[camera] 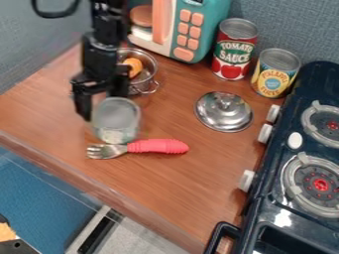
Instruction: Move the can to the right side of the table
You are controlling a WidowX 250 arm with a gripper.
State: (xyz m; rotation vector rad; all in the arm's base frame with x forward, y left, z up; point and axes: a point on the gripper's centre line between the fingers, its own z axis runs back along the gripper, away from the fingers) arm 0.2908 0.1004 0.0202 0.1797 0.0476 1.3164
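Observation:
My gripper point(102, 100) hangs at the left of the table, just behind and above a silvery-grey can point(116, 130). Its two fingers are spread apart, one by the can's left rear edge and the other behind the can's top. Whether either finger touches the can is unclear. The can stands upright on the wooden table point(179, 193), left of the middle, right behind a fork with a red handle.
The fork point(157, 146) lies crosswise. A metal pot point(148, 74) with an orange item is behind the gripper. A silver lid point(224, 111), tomato sauce can point(234, 48) and yellow-labelled can point(275, 73) stand further right. A toy microwave point(182, 25) is behind; a dark stove point(271, 183) borders the right.

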